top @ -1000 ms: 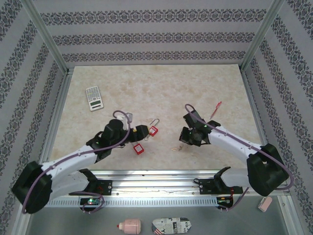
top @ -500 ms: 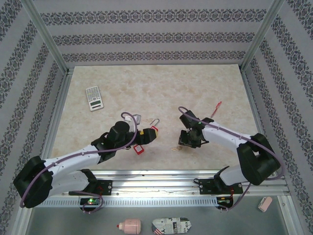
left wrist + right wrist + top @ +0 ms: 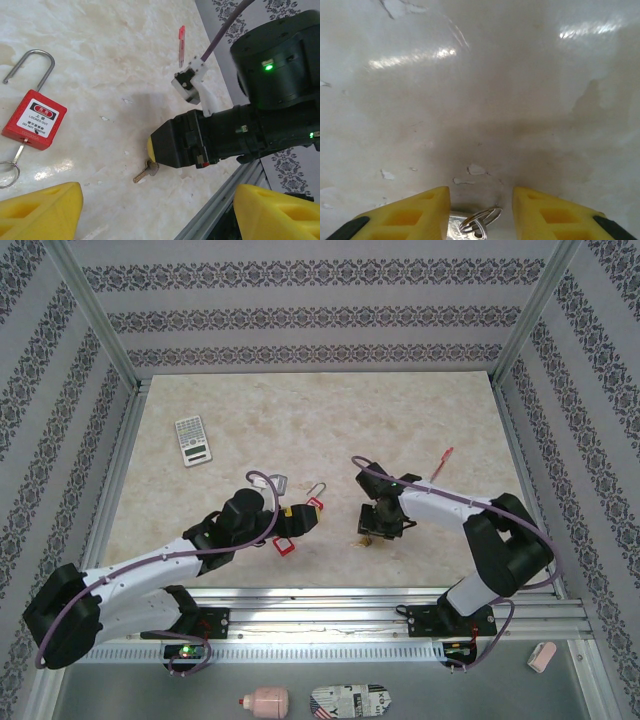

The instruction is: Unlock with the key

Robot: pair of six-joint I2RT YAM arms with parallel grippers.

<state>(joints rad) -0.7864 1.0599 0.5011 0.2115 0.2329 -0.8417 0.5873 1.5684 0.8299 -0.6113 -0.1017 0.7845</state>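
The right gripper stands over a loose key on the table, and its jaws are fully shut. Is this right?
Not quite. The right gripper stands over the loose key on the table, but its jaws are apart, with the key's ring in the gap between them. The right wrist view shows this.

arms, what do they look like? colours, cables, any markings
The left arm and right arm match: white links, bulky black joints, and a purple cable looping along each. The pincer fingers are yellow wedges, black at the base. The right wrist housing is black with a small green light.
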